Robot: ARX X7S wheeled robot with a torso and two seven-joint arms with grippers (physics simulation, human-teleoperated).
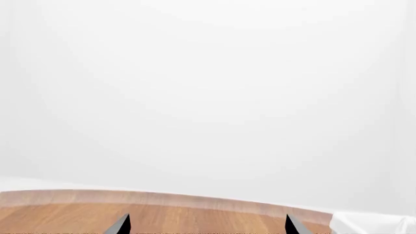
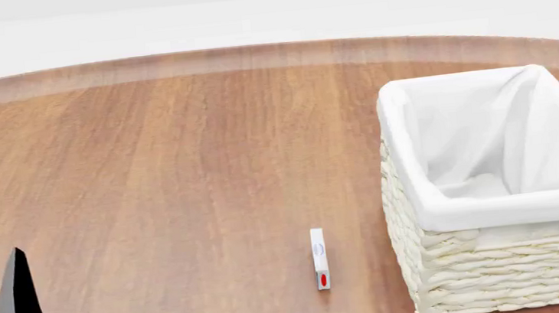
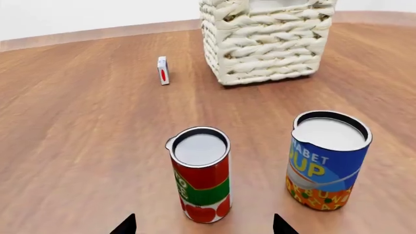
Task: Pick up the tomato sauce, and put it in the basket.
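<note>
The tomato sauce [image 3: 202,174], a small can with a red label, green band and silvery top, stands upright on the wooden table in the right wrist view. My right gripper [image 3: 203,225] is open, its two dark fingertips just short of the can on either side, not touching it. The cream wicker basket [image 2: 474,261] with a white liner stands at the right of the head view and also shows in the right wrist view [image 3: 266,44], beyond the cans. My left gripper [image 1: 206,225] is open and empty at the near left of the table; its finger [image 2: 15,312] shows at lower left.
A blue-and-yellow soup can [image 3: 328,161] stands upright next to the tomato sauce. A small white box with a red mark [image 2: 319,258] stands left of the basket, also in the right wrist view [image 3: 163,70]. The round wooden table's far edge [image 2: 249,55] curves across the back.
</note>
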